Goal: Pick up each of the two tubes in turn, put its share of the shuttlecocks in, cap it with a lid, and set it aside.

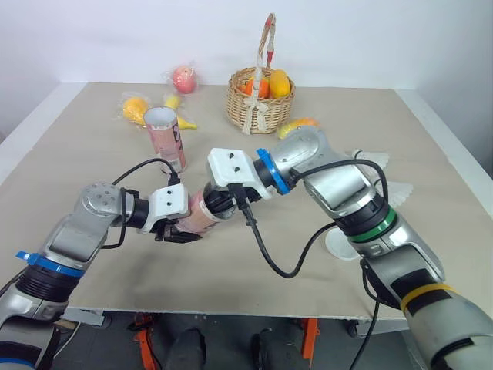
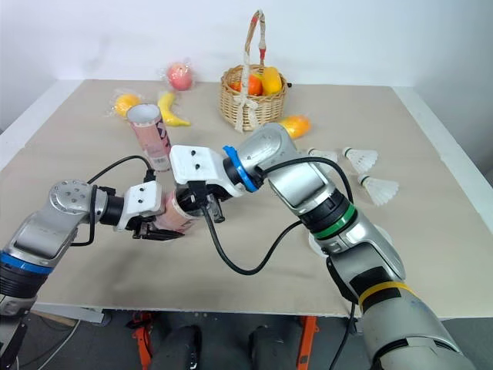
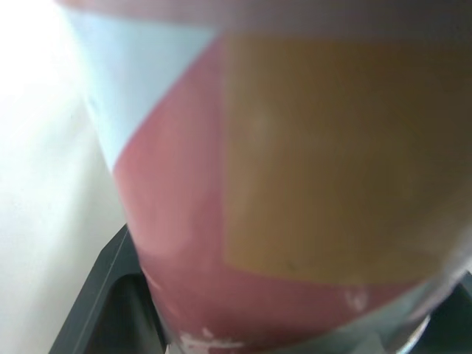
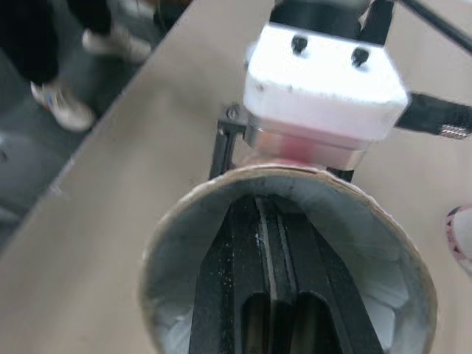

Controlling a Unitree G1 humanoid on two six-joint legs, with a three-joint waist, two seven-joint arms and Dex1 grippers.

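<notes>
Tube of pink cardboard [image 1: 197, 217] held sideways, low over beige tabletop [image 1: 92, 154]. Left gripper [image 1: 176, 232] clamped round tube near end away from its mouth. Right gripper [image 4: 269, 221] pushed into open mouth, two black fingers close together inside; whether anything sits between them, cannot tell. Second pink tube [image 1: 165, 137] upright and open-topped, further back on robot's left. Three white feathered shuttlecocks [image 2: 360, 159] lying on right side, well apart from both tubes. White round lid [image 1: 337, 245] flat beneath right forearm. Wicker basket of fruit [image 1: 254, 104] at back.

Pink tube [image 3: 295, 192], orange panel, pale blue wedge, up close between two black fingers [image 3: 107, 302]
</notes>
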